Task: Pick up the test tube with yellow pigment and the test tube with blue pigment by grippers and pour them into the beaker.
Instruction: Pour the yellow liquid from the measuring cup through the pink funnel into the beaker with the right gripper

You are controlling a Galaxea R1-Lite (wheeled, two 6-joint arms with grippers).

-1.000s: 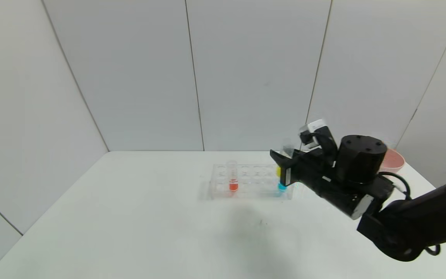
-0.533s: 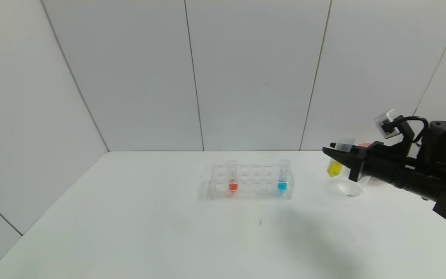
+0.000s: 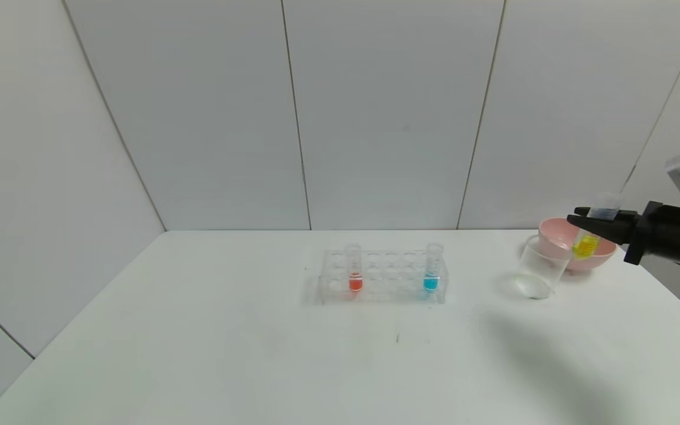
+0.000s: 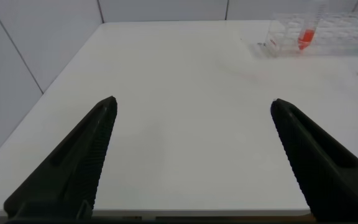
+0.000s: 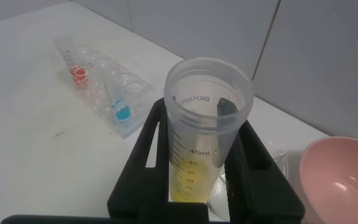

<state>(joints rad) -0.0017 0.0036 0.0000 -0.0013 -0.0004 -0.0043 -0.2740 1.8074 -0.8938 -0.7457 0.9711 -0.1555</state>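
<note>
My right gripper (image 3: 598, 223) is shut on the test tube with yellow pigment (image 3: 587, 243), gripping it near its open top. The tube hangs almost upright in the air, just right of the beaker (image 3: 538, 268) and in front of the pink bowl. In the right wrist view the tube (image 5: 207, 143) sits between the black fingers (image 5: 143, 155), with yellow liquid low inside. The test tube with blue pigment (image 3: 431, 273) stands at the right end of the clear rack (image 3: 384, 290). My left gripper (image 4: 191, 106) is open above bare table, far from the rack.
A tube with orange-red liquid (image 3: 355, 274) stands at the rack's left end. The pink bowl (image 3: 555, 231) sits behind and right of the beaker, near the table's right edge. Grey wall panels close off the back.
My right gripper lifted the yellow tube from the rack's right end and carried it right, past the beaker, to a spot before the pink bowl. The blue tube stayed in the rack.
</note>
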